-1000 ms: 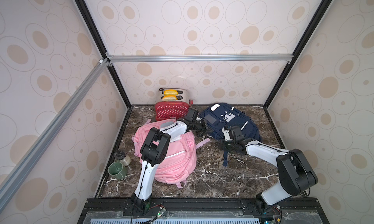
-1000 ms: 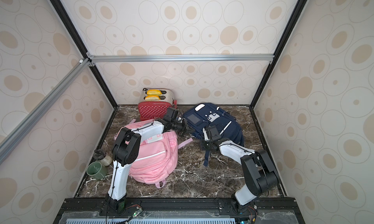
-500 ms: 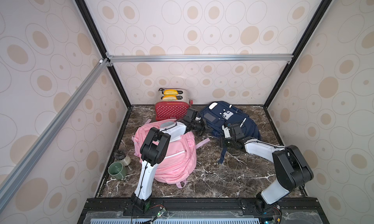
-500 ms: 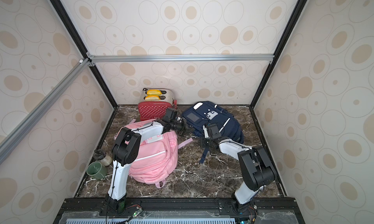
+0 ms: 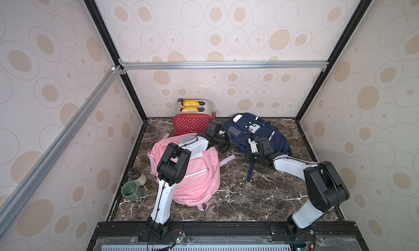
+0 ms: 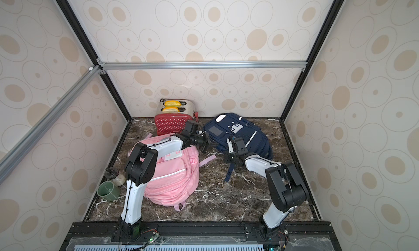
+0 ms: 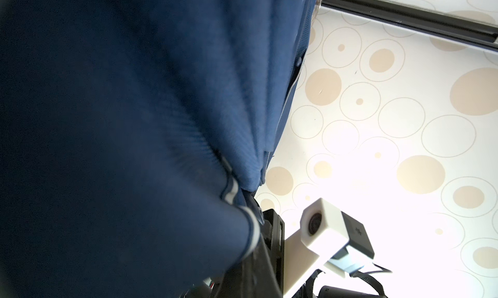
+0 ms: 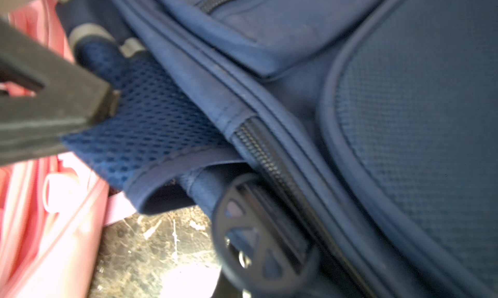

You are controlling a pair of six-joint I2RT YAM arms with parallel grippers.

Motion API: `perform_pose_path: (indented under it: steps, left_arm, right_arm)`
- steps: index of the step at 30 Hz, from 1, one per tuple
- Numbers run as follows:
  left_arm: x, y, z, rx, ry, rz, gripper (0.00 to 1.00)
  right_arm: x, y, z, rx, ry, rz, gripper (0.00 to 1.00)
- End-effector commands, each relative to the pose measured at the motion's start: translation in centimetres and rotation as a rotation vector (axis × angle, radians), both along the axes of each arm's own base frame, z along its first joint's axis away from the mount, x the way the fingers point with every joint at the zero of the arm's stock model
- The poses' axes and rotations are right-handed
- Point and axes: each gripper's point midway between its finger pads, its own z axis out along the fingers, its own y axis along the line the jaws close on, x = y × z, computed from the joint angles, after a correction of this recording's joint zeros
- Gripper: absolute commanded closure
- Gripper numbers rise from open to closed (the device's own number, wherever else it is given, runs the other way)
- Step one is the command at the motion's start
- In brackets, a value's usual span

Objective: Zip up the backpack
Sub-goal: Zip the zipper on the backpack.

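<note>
The navy backpack (image 5: pixel 260 130) lies at the back of the marble worktop (image 5: pixel 260 200), on the right side. It is close to the back wall and just beside a red dotted toaster (image 5: pixel 191 126) with two yellow slices in it. The left tool (image 5: pixel 224 144) reaches over a pink backpack (image 5: pixel 199 177) to the left edge of the navy one. Its jaws are together on the blue mesh (image 8: pixel 151 116) there, and in the right wrist view one black finger (image 8: pixel 54 108) presses on that mesh. The right tool (image 5: pixel 252 158) is at the near edge of the navy backpack with its jaws together; whether they pinch something I cannot tell. Close before its camera runs a zipper (image 8: pixel 269 159), its teeth meeting in the stretch that shows, and a round spoked disc (image 8: pixel 258 229) lies beside it. A green mug (image 5: pixel 131 190) and a small jar (image 5: pixel 137 176) stand at the left border of the worktop.
</note>
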Motion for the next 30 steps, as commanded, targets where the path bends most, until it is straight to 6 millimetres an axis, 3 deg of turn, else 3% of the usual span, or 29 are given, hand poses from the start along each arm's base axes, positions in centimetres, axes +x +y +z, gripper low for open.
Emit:
perform_pose_path:
  steps: [1, 15, 30]
  left_arm:
    - [-0.7, -0.8, 4.4, -0.098, -0.059, -0.061, 1.00]
    - [-0.2, -0.3, 3.3, -0.091, -0.044, -0.050, 1.00]
    - [-0.2, 0.3, 1.2, -0.039, -0.034, -0.067, 1.00]
  right_arm:
    - [-0.2, -0.5, 0.7, 0.006, -0.012, -0.009, 0.99]
    - [-6.5, -3.8, -1.2, -0.052, 0.117, 0.042, 1.00]
    - [-11.6, -5.8, -2.3, -0.135, 0.255, 0.124, 1.00]
